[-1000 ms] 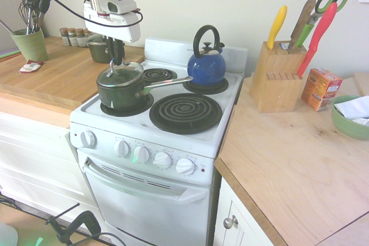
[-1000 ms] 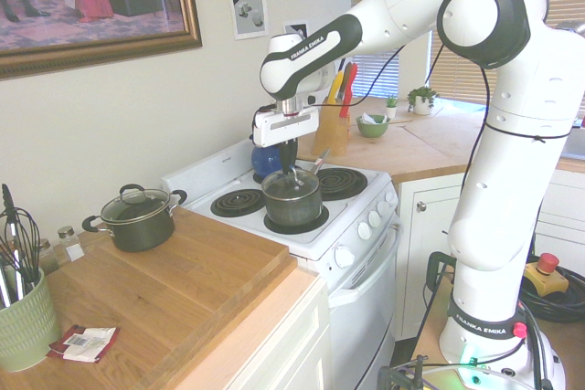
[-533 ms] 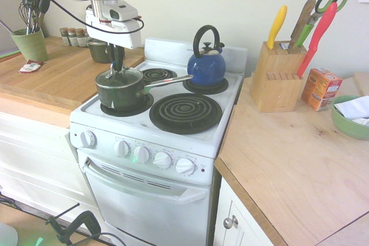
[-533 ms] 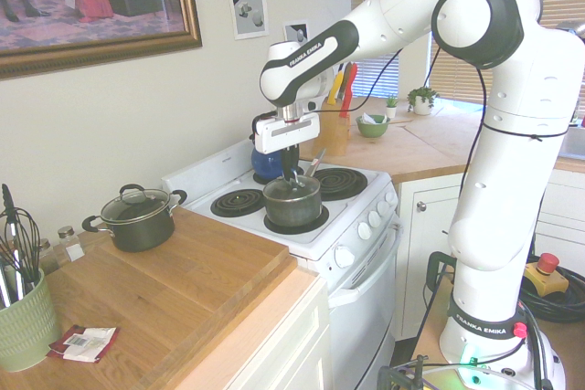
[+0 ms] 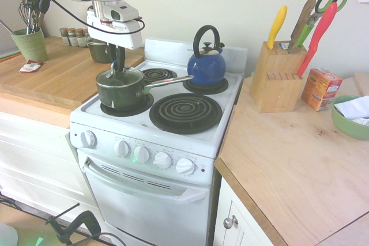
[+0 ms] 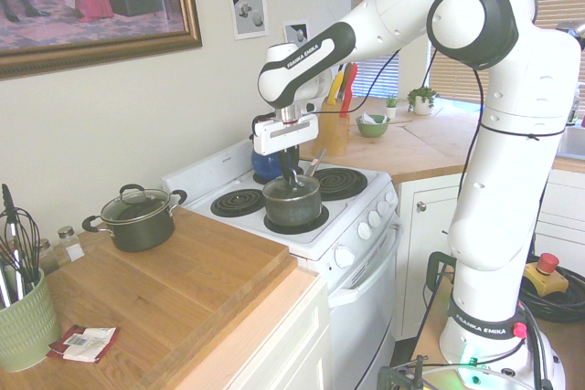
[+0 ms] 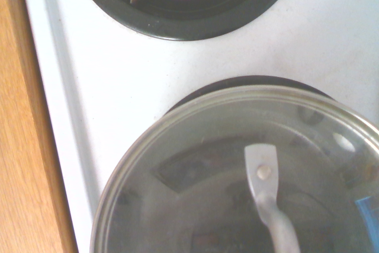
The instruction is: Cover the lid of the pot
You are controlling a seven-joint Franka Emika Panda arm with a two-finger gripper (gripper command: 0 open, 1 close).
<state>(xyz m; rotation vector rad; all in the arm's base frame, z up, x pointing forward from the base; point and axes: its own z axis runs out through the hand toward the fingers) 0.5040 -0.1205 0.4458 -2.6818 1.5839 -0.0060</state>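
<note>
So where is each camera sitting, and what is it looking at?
First exterior view: sits in front of the stove, facing the wall; the arm's end and claw hang over the pot.
Second exterior view: sits over the wooden counter, looking along it at the whole white arm.
Wrist view: looks straight down at the lid; none of the robot shows.
Shared: both exterior views show the blue kettle.

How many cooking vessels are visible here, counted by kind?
Long-handled saucepan: 1
Two-handled pot: 1
Blue kettle: 1
Total: 3
</note>
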